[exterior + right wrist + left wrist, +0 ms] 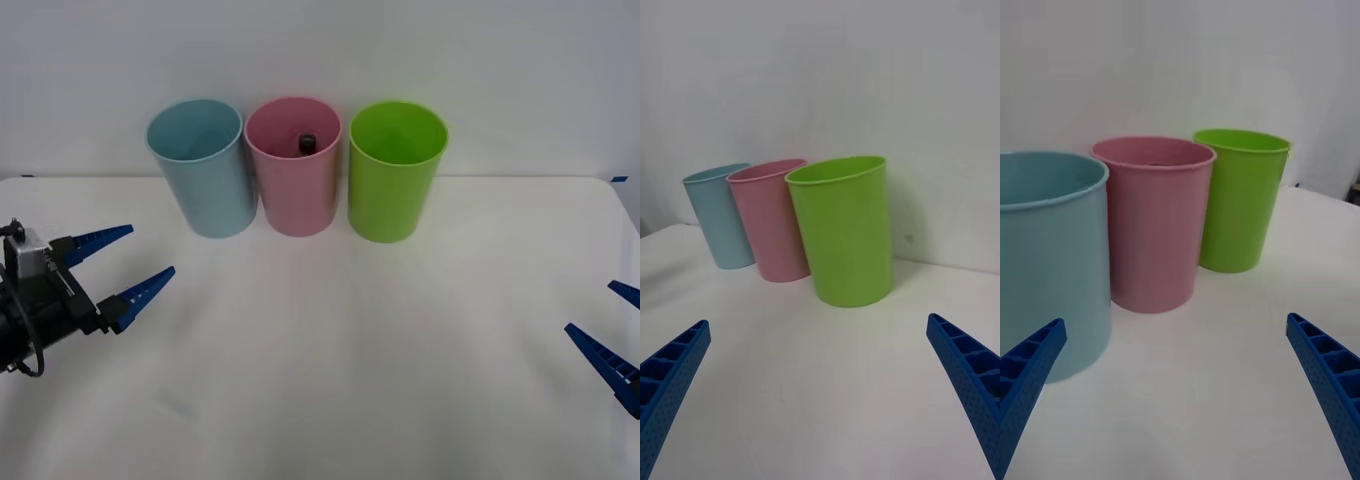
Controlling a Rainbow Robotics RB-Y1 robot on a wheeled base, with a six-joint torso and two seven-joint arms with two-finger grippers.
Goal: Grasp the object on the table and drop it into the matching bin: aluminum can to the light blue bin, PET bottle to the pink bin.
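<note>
1. Both sets of blue fingers stand spread apart with nothing between them. My left gripper (123, 265) hangs well above the left side of the table (330, 380), well short of the bins; my right gripper (618, 335) sits at the right edge, also apart from everything.

2. I see the PET bottle (306, 142) already inside the pink bin (294, 180): its black cap shows just below the rim, toward the back wall. That is the matching bin, so I judge the drop done.

3. I read the bottle's long axis as roughly upright, cap toward the opening, since only the cap end faces the front camera. Whether it leans on the wall I cannot tell; the body is hidden by the bin.

4. What I judge is left is clearing away cleanly. I would keep both arms wide, move them back from the row, and stay off the light blue bin (199, 167), which is nearest my left gripper.

5. The lime green bin (394, 170) stands just beside the pink one; these look like light bins, so a brush from an arm could probably tip one.
</note>
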